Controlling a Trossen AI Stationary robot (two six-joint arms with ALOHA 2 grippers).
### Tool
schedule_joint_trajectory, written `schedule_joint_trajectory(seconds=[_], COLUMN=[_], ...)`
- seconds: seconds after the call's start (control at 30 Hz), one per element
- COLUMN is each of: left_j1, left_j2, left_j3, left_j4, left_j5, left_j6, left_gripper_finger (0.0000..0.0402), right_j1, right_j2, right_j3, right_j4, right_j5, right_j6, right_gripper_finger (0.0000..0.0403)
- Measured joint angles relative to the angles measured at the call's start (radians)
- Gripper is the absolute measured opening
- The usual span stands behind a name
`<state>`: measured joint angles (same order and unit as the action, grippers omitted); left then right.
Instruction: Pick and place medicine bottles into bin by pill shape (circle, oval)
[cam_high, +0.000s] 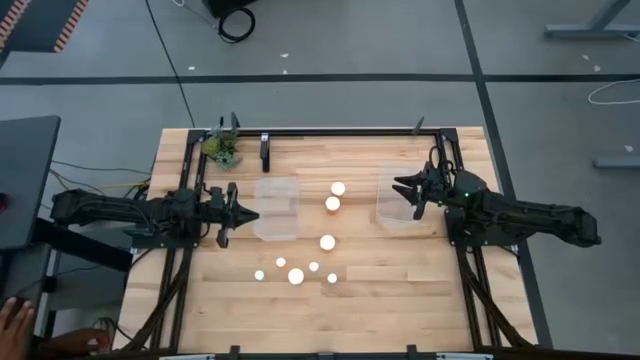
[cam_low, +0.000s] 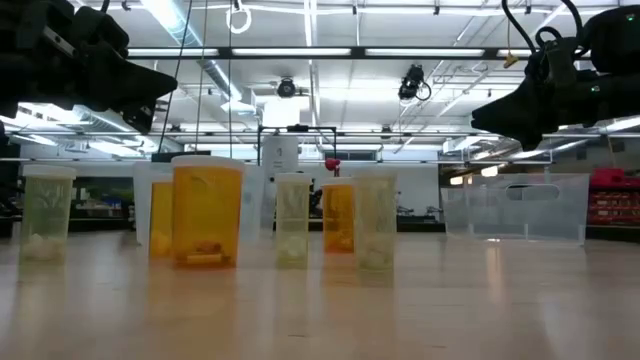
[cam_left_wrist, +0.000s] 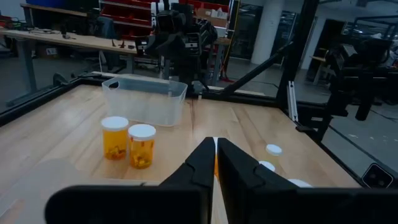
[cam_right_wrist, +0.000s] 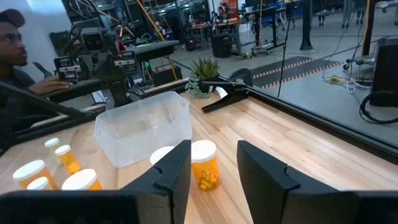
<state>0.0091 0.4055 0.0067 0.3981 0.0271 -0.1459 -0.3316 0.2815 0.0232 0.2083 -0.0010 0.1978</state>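
Observation:
Several small white-capped medicine bottles stand upright on the wooden table: two amber ones (cam_high: 338, 188) (cam_high: 332, 204) between the two clear tubs, one (cam_high: 327, 242) nearer, and a cluster (cam_high: 296, 276) toward the near edge. My left gripper (cam_high: 245, 213) is shut and empty in the air beside the left tub (cam_high: 277, 208). Its shut fingers show in the left wrist view (cam_left_wrist: 216, 163), pointing to the right of the two amber bottles (cam_left_wrist: 142, 146). My right gripper (cam_high: 405, 190) is open and empty above the right tub (cam_high: 398, 202). In the right wrist view (cam_right_wrist: 214, 168) an amber bottle (cam_right_wrist: 204, 163) stands beyond its fingers.
A small green plant (cam_high: 224, 148) and a black rail (cam_high: 340, 131) sit at the table's far edge. A person's hand (cam_high: 14, 322) shows off the table's near left, and a person (cam_right_wrist: 13, 43) sits beyond the table's left side. The low view shows the bottles in a row (cam_low: 207, 215).

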Motion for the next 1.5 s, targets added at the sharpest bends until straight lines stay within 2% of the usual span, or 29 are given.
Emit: schedule_joint_trajectory(seconds=[0.93,1.27,1.5], left_j1=[0.000,0.000,0.000], left_j2=[0.000,0.000,0.000], left_j3=[0.000,0.000,0.000], left_j4=[0.000,0.000,0.000], left_j5=[0.000,0.000,0.000], left_j6=[0.000,0.000,0.000], left_gripper_finger=[0.0036,0.0026,0.0035], right_j1=[0.000,0.000,0.000], right_j2=[0.000,0.000,0.000], right_j3=[0.000,0.000,0.000], right_j4=[0.000,0.000,0.000], right_j5=[0.000,0.000,0.000], right_j6=[0.000,0.000,0.000], right_gripper_finger=[0.0136,0.0136,0.0136])
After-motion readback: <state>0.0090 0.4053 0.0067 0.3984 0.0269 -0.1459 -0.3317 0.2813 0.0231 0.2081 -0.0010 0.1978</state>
